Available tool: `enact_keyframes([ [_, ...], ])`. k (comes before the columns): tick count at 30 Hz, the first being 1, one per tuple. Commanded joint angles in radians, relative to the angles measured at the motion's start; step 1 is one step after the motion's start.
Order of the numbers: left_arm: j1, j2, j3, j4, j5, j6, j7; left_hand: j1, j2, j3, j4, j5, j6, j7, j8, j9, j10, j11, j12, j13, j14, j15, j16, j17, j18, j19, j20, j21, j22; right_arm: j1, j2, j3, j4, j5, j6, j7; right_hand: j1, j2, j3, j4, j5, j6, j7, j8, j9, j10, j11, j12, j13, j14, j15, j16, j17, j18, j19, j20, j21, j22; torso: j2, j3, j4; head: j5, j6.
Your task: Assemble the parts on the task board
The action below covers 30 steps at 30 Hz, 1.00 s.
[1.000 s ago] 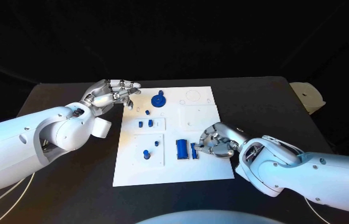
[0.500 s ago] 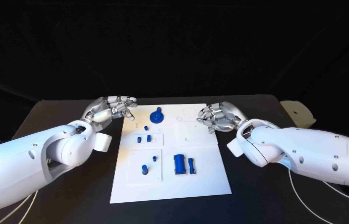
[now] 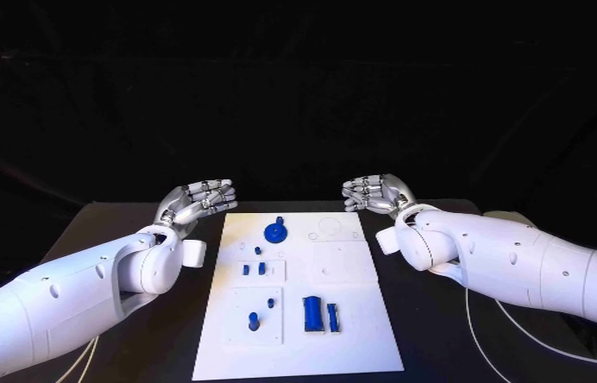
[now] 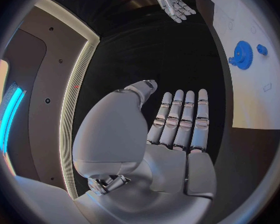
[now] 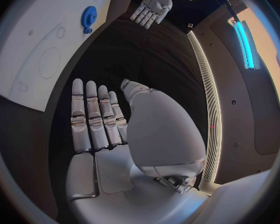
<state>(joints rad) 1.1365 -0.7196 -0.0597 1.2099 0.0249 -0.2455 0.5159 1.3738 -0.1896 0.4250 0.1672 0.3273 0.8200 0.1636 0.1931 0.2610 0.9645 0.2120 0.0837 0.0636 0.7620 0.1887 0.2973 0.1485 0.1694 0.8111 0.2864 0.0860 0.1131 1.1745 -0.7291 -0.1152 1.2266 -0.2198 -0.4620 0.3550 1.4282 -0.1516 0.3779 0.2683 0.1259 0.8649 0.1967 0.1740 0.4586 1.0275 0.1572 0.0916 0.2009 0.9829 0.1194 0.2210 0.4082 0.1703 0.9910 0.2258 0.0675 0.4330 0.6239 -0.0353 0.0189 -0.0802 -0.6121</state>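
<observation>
No brand, label or writing can be read on anything here. The bench (image 3: 124,219) is black and matte, and the room behind it is dark in the head view; the wrist views catch a curved panelled wall with a pale light strip and a blue-lit band.

The task board (image 3: 361,314) lies flat in the middle of the bench, its long side running away from the robot. On it, a blue gear-shaped part (image 3: 275,231) sits toward the far end, small blue pegs (image 3: 254,269) stand near the middle on the left side, two pegs stand in a raised square plate lower down, and two upright blue blocks (image 3: 321,314) stand side by side (just beside each other) at the near centre.

The left hand (image 3: 199,200) hangs over the bench just off the board's far-left corner, holding nothing, its fingers (image 4: 177,117) straight and side by side. The right hand (image 3: 373,195) is beyond the far-right corner, likewise holding nothing, its fingers (image 5: 93,114) extended together. Both hands are apart from the board and from every part.
</observation>
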Motion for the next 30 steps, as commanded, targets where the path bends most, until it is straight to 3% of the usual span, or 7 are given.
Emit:
enact_keyframes([
  [1, -0.001, 0.017, 0.002, -0.019, 0.025, -0.052, 0.046, 0.012, 0.000, -0.006, 0.000, -0.004, -0.005, -0.001, -0.003, -0.003, -0.008, -0.002, -0.009, -0.001, -0.007, 0.000, -0.013, -0.005, -0.002, -0.002, 0.004, -0.010, -0.008, 0.000, 0.011, 0.001, -0.020, 0.058, 0.075, 0.058, -0.004, 0.009, -0.001, -0.005, -0.003, 0.010, 0.000, -0.008, -0.007, 0.011, -0.001, -0.010, -0.023, 0.011, 0.002, -0.014, -0.016, 0.014, 0.002, 0.004, -0.005, -0.028, -0.004, 0.0079, 0.0058, 0.014, 0.002],
  [2, -0.001, 0.011, 0.000, -0.012, 0.005, -0.010, 0.006, -0.410, 0.190, -0.425, -0.167, -0.327, -0.820, -0.164, -0.193, -0.261, -0.964, -0.212, -0.084, -0.064, -0.762, -0.189, -0.297, -0.149, -0.169, -0.811, -0.286, -0.086, -0.113, 0.000, 0.007, 0.000, -0.012, 0.014, 0.011, 0.009, -0.429, 0.152, -0.378, -0.268, -0.126, -0.865, -0.197, -0.174, -0.459, -0.304, -0.157, -0.092, -0.201, -0.983, -0.119, -0.221, -0.408, -0.170, -0.991, -0.226, -0.068, -0.433, -0.002, 0.0022, 0.0018, 0.007, 0.002],
  [4, -0.001, 0.011, 0.001, -0.009, 0.004, -0.015, 0.006, -0.432, 0.190, -0.425, -0.167, -0.327, -0.820, -0.164, -0.193, -0.261, -0.964, -0.212, -0.084, -0.064, -0.762, -0.189, -0.297, -0.149, -0.169, -0.811, -0.286, -0.086, -0.113, -0.001, 0.007, 0.002, -0.008, 0.016, 0.008, 0.011, -0.457, 0.152, -0.378, -0.268, -0.126, -0.865, -0.197, -0.174, -0.459, -0.318, -0.157, -0.092, -0.201, -0.983, -0.119, -0.221, -0.408, -0.170, -0.991, -0.226, -0.068, -0.433, -0.004, 0.0031, 0.0013, 0.009, 0.002],
  [5, -0.002, 0.010, 0.001, -0.006, 0.004, -0.020, 0.006, -0.465, 0.190, -0.425, -0.167, -0.327, -0.820, -0.164, -0.193, -0.261, -0.964, -0.212, -0.084, -0.064, -0.762, -0.189, -0.297, -0.149, -0.169, -0.811, -0.286, -0.086, -0.113, -0.003, 0.006, 0.003, -0.003, 0.019, 0.003, 0.013, -0.493, 0.152, -0.378, -0.268, -0.126, -0.865, -0.197, -0.174, -0.459, -1.027, -0.157, -0.092, -0.201, -0.983, -0.119, -0.221, -0.408, -0.170, -0.991, -0.226, -0.068, -0.433, -0.006, 0.0041, 0.0006, 0.011, 0.002],
  [11, -0.016, -0.001, 0.011, 0.053, -0.001, -0.101, 0.006, -0.671, 0.190, -0.425, -0.167, -0.327, -0.820, -0.164, -0.193, -0.261, -0.964, -0.212, -0.084, -0.064, -0.762, -0.189, -0.297, -0.149, -0.169, -0.811, -0.286, -0.086, -0.113, -0.031, -0.007, 0.030, 0.078, 0.066, -0.070, 0.049, -0.704, 0.152, -0.378, -0.268, -0.126, -0.865, -0.197, -0.174, -0.459, -1.027, -0.157, -0.092, -0.201, -0.983, -0.119, -0.221, -0.408, -0.170, -0.991, -0.226, -0.068, -0.433, -0.046, 0.0211, -0.0100, 0.049, 0.008],
  [12, -0.019, -0.004, 0.013, 0.067, -0.002, -0.120, 0.006, -1.374, 0.190, -0.425, -0.167, -0.327, -0.820, -0.164, -0.193, -0.261, -0.964, -0.212, -0.084, -0.064, -0.762, -0.189, -0.297, -0.149, -0.169, -0.811, -0.286, -0.086, -0.113, -0.038, -0.011, 0.036, 0.098, 0.077, -0.087, 0.057, -1.428, 0.152, -0.378, -0.268, -0.126, -0.865, -0.197, -0.174, -0.459, -1.027, -0.157, -0.092, -0.201, -0.983, -0.119, -0.221, -0.408, -0.170, -0.991, -0.226, -0.068, -0.433, -0.054, 0.0243, -0.0120, 0.056, 0.009],
  [30, -0.085, -0.059, 0.059, 0.354, -0.024, -0.516, 0.004, -1.374, 0.190, -0.425, -0.167, -0.327, -0.820, -0.164, -0.193, -0.261, -0.964, -0.212, -0.084, -0.064, -0.762, -0.189, -0.297, -0.149, -0.169, -0.811, -0.286, -0.086, -0.113, -0.125, -0.051, 0.115, 0.343, 0.220, -0.308, 0.165, -1.428, 0.152, -0.378, -0.268, -0.126, -0.865, -0.197, -0.174, -0.459, -1.027, -0.157, -0.092, -0.201, -0.983, -0.119, -0.221, -0.408, -0.170, -0.991, -0.226, -0.068, -0.433, -0.080, 0.0353, -0.0189, 0.080, 0.012],
])
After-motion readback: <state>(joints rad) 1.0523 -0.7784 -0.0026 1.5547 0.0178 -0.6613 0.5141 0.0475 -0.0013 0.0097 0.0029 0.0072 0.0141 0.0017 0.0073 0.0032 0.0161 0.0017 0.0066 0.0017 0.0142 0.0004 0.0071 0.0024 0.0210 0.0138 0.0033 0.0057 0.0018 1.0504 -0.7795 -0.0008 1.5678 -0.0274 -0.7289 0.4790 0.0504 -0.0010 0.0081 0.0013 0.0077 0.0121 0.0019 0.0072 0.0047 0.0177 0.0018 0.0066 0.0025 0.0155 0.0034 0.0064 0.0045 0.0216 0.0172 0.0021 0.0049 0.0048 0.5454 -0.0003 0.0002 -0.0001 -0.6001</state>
